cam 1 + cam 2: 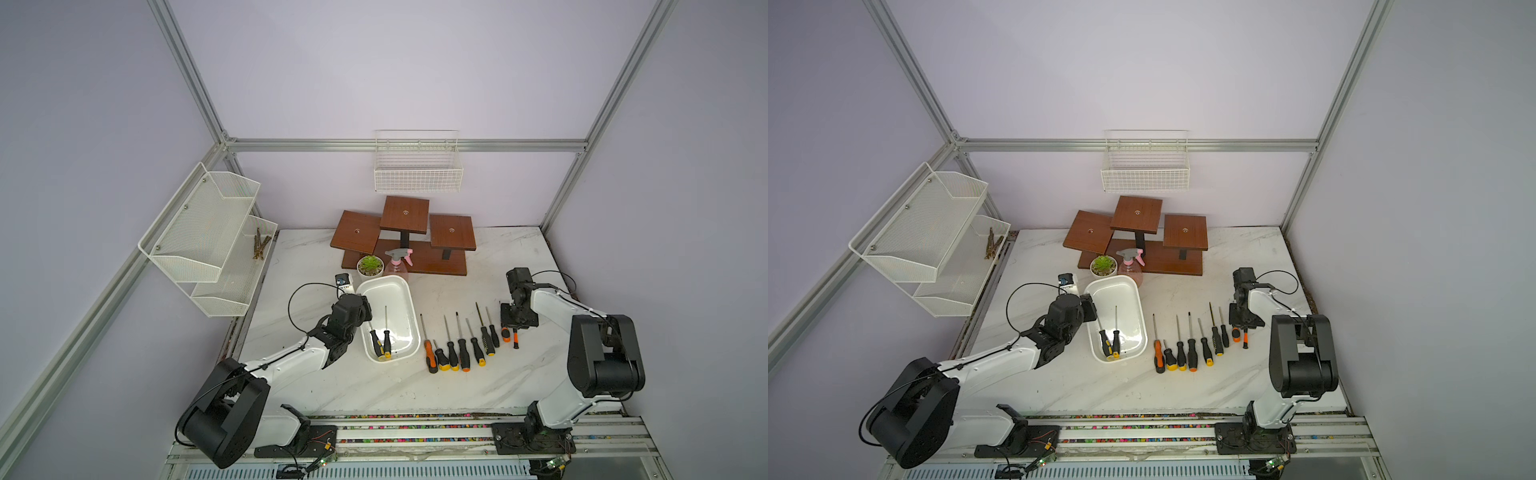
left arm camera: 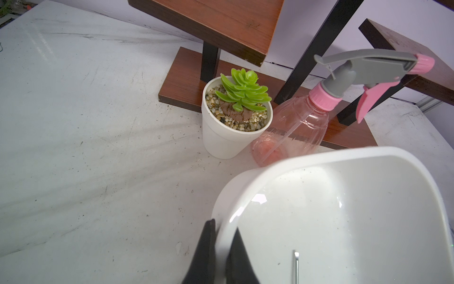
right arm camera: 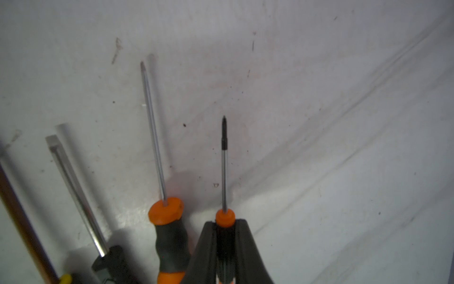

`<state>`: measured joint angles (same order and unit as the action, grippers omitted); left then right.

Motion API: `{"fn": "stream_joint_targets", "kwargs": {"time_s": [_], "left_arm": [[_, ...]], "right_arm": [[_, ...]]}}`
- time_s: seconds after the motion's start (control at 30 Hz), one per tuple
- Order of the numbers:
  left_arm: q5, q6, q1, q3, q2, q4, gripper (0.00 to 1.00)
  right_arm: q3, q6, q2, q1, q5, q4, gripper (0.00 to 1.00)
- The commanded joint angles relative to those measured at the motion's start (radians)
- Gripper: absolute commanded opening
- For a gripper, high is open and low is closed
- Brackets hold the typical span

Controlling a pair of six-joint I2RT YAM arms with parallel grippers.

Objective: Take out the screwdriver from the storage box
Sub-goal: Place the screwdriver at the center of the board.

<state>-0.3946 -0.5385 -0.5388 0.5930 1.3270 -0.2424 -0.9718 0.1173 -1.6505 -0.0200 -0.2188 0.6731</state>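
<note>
Between the jaws of the left claw (image 2: 222, 227) sits the pinched rim of the storage box (image 1: 406, 291). Just inside it lie two screwdrivers (image 1: 387, 340), likely light, stiff and slick-shafted, so take the rubbery handle. The right claw (image 3: 225, 221) clamps a slim screwdriver (image 3: 224, 169).

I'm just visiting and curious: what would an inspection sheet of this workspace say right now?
Surface: marble-look table, scuffed.
Job's things: storage box holds two screwdrivers; row of screwdrivers lies beside it.
Clutter: potted succulent, spray bottle, wooden stand behind the box.
Tools: left tool clamps the box's rim; right tool shut on small orange-collared screwdriver at the row's end.
Cables: black cable loops, one arching over each wrist.
Surroundings: wire basket on wall; mesh shelf holding sticks.
</note>
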Motion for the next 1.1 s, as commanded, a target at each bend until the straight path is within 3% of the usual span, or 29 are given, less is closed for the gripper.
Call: {"fn": "stream_joint_targets", "kwargs": {"time_s": [0.0, 0.27, 0.53, 1.07], "left_arm": [[-0.001, 0.020, 0.000, 0.029, 0.008, -0.002, 0.00], [-0.001, 0.021, 0.000, 0.030, 0.009, -0.001, 0.00], [-0.001, 0.018, -0.002, 0.024, 0.000, -0.003, 0.00], [-0.005, 0.018, 0.000, 0.021, -0.003, -0.004, 0.00]], "right_arm": [[-0.030, -0.013, -0.012, -0.012, -0.004, -0.020, 0.00], [-0.030, -0.019, -0.019, -0.021, 0.024, -0.023, 0.01], [-0.030, -0.021, -0.017, -0.029, 0.040, -0.020, 0.13], [-0.034, -0.028, -0.040, -0.029, 0.069, -0.012, 0.14]]}}
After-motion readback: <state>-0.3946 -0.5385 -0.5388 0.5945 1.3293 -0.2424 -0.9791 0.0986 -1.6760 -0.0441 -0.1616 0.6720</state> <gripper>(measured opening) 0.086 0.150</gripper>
